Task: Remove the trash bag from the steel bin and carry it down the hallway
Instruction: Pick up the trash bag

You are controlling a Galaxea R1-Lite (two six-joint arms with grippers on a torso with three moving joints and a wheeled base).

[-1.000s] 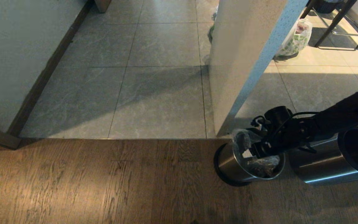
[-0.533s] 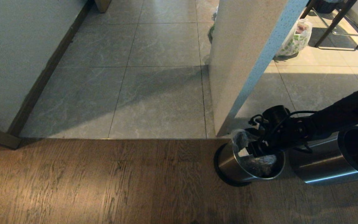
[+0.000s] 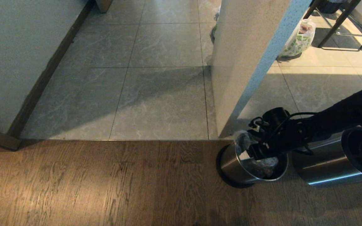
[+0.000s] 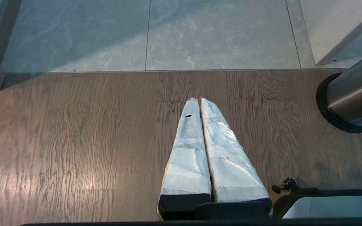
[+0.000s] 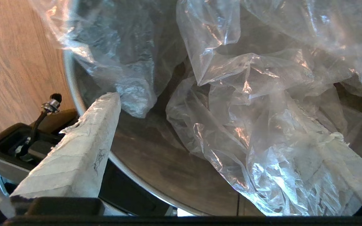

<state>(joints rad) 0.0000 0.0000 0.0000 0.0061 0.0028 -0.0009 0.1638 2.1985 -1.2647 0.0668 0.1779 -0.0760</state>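
Left claw (image 4: 200, 102) parked low over the wood floor (image 3: 105, 182), wrapped fingers pressed together, holding nothing. Right claw (image 3: 252, 152) is at the mouth of the steel bin (image 3: 231, 163), jaws spread wide, nothing gripped yet: one wrapped finger (image 5: 83, 147) sits at the bin's rim, the other is buried behind plastic. The trash bag (image 5: 256, 103) is inside the bin, crumpled and loose, one flap draped at the rim. Risks: closing here may pinch just a single thin film layer, which tears or slips on the lift; that rim-side finger may clamp steel instead of plastic and tip the bin. A second, larger steel bin (image 3: 325, 163) crowds the arm on the right. Beyond, the pillar (image 3: 247, 62) splits the tiled hallway (image 3: 156, 94) from the room with a white shopping bag (image 3: 297, 40).
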